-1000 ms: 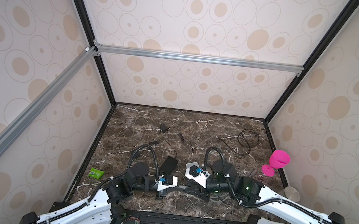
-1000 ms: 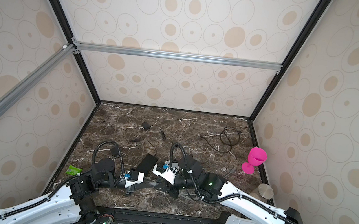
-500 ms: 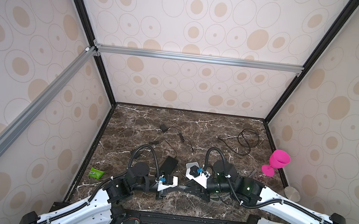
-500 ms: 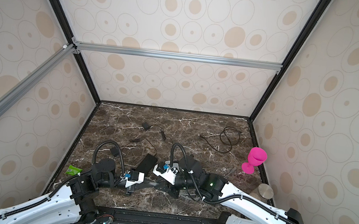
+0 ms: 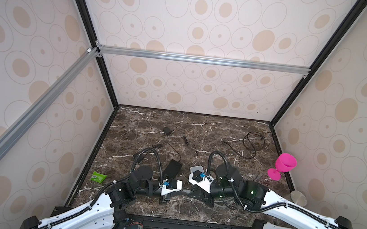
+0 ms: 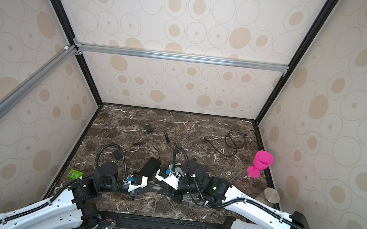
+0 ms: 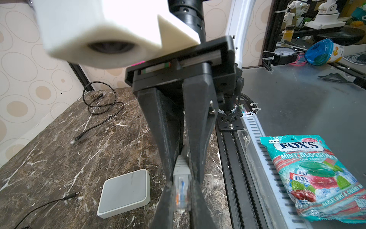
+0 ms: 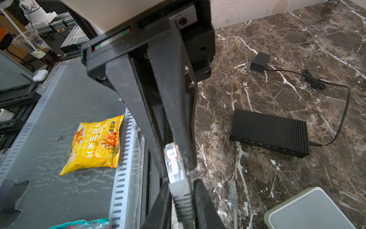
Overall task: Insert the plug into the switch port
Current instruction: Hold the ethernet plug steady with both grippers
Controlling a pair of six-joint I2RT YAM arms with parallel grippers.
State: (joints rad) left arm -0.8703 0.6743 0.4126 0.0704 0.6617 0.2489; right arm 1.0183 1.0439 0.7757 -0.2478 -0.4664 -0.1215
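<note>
Handover is how I read this step: the Ethernet plug [image 8: 174, 164] hangs in the air above the middle of the near edge of the marble table [image 5: 199, 131], between the two arms, with both grippers on it end to end. My left gripper [image 8: 174, 156] has its jaws nearly shut, pinching the clear connector tip. My right gripper [image 7: 181, 168] has its jaws narrow around the grey boot just behind the tip. The fingers sit right against the boot, but I cannot tell from either wrist view whether they actually clamp it. The black network switch [image 8: 269, 134] lies flat on the table just beyond the left arm, with its row of ports [image 8: 263, 147] along one long side, and nothing is plugged into that row. A white box [image 7: 124, 192] sits nearby (not my target, going by the task). The insertion itself has not begun, I judge. For the next move I need the right jaws firm on the boot before the left lets go, which would leave the clear tip free. Then the right arm must turn that tip square to a port, level with the row, and push straight in. A tilted tip would probably jam on the port's edge.
</note>
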